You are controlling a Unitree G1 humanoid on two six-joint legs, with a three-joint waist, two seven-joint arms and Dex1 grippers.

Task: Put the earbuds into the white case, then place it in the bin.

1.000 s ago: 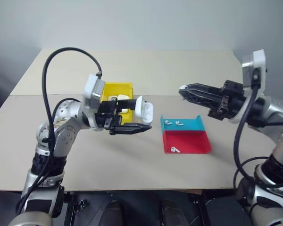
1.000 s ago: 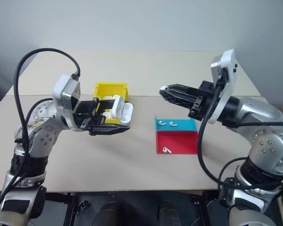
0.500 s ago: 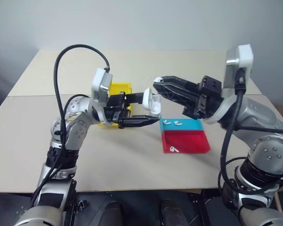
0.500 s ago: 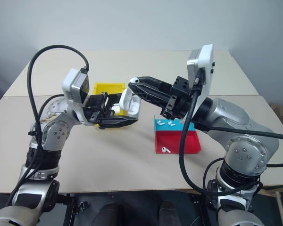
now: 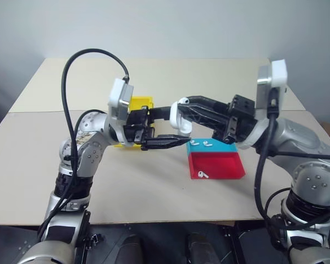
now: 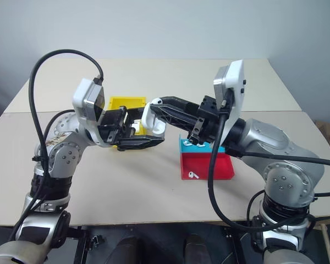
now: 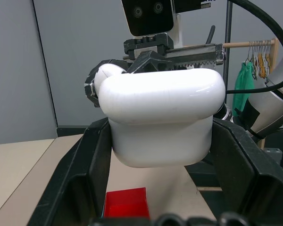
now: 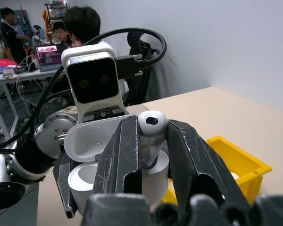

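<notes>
- Left gripper [image 5: 173, 127] clamped on the glossy white rounded earbud case [image 7: 162, 120], lid open, held above the table
- Right gripper [image 8: 151, 146] pinching a tiny white stemmed earbud [image 8: 151, 134] at the case's mouth
- Bright yellow rectangular plastic bin [image 5: 138, 104] behind the left gripper

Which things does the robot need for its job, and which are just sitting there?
Needed:
- white case, lid open, held by the left gripper
- earbud, pinched in the right gripper
- yellow bin
- blue-and-red tray, holding the next earbud

Just there:
- two spare earbuds in the tray
- table
</notes>
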